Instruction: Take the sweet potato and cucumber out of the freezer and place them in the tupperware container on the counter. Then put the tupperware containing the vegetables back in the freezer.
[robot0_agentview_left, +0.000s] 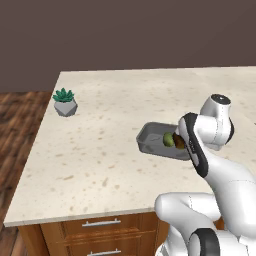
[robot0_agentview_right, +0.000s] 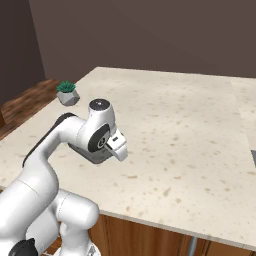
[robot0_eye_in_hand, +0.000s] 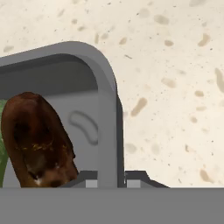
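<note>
White arm bent low, gripper (robot0_eye_in_hand: 108, 180) clamped on tupperware container (robot0_eye_in_hand: 105, 109) wall, counter (robot0_agentview_left: 115, 115) beneath

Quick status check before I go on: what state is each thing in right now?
tupperware container: upright on the counter, no lid, both vegetables inside.
sweet potato: lying in the container, against the cucumber.
cucumber: lying in the container.
tool: shut on the container's wall.
succulent plant: upright in its pot near the counter's far left corner.

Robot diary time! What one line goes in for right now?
gripper: shut on tupperware container wall | inside: sweet potato, cucumber | tub on counter
</note>
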